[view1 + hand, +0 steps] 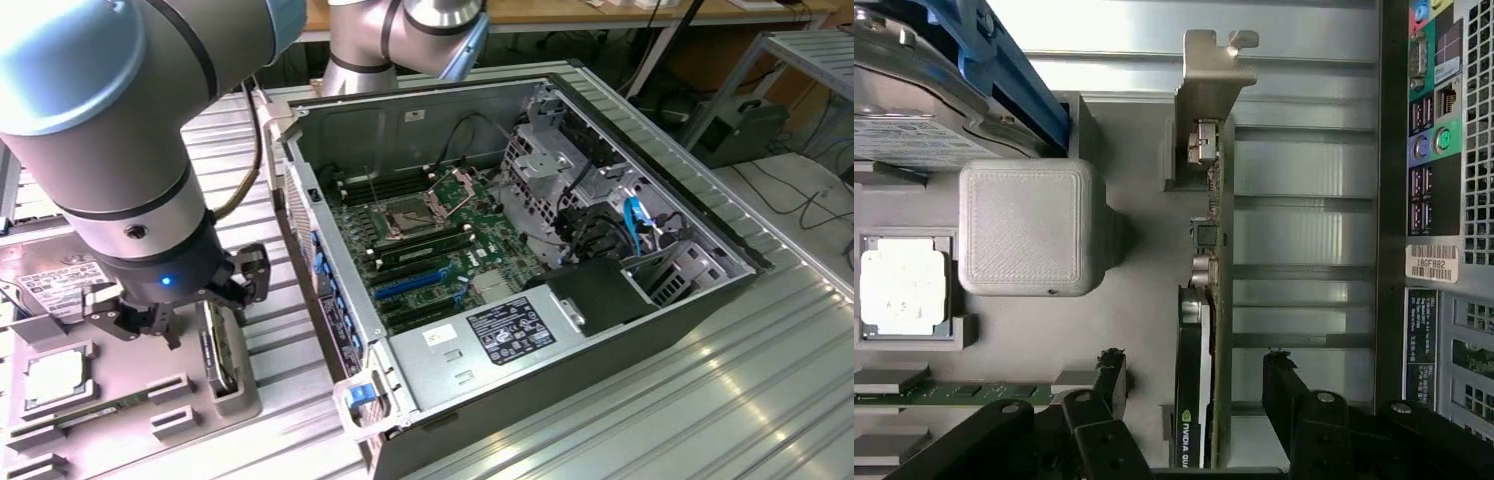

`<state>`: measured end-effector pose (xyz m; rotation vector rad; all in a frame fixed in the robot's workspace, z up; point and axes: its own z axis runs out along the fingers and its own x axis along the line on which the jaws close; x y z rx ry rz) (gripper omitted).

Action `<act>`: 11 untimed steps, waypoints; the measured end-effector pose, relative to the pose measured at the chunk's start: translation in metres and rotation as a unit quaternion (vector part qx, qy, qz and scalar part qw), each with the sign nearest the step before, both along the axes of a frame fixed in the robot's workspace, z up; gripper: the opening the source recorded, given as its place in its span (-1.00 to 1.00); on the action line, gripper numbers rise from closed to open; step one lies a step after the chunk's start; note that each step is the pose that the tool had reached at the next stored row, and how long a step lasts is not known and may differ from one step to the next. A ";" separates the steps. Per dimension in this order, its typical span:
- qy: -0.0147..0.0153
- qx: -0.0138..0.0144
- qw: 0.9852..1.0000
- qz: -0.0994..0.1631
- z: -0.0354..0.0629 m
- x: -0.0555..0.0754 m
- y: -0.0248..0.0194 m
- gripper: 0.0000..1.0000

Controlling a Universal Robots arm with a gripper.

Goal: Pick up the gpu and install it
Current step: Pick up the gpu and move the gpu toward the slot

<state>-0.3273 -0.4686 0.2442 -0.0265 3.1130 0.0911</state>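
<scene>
The gpu (1216,250) stands on its edge in a slot of the grey parts tray (1139,300), its silver end bracket (1209,75) at one end and a black face with a green logo at the other. My gripper (1194,385) is open above it. One black finger (1109,385) is on each side of the card, with a gap on both sides. In the exterior view the gripper (194,318) hangs over the gpu (216,350), at the left of the open computer case (334,330). The motherboard's blue slots (407,285) are bare.
The tray also holds a processor (904,285), a green RAM stick (944,392), a hard drive (914,135) in a blue rail and a raised grey block (1029,225). The case's rear port panel (1439,150) runs close beside the tray. Ribbed metal tabletop (641,400) surrounds everything.
</scene>
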 end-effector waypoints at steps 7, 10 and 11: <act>0.000 0.000 1.000 0.000 -0.0127 0.000 0.0000 0.33; 0.000 0.000 1.000 0.000 -0.0138 0.000 0.0000 0.33; 0.000 0.000 1.000 0.000 -0.0138 0.000 0.0000 0.33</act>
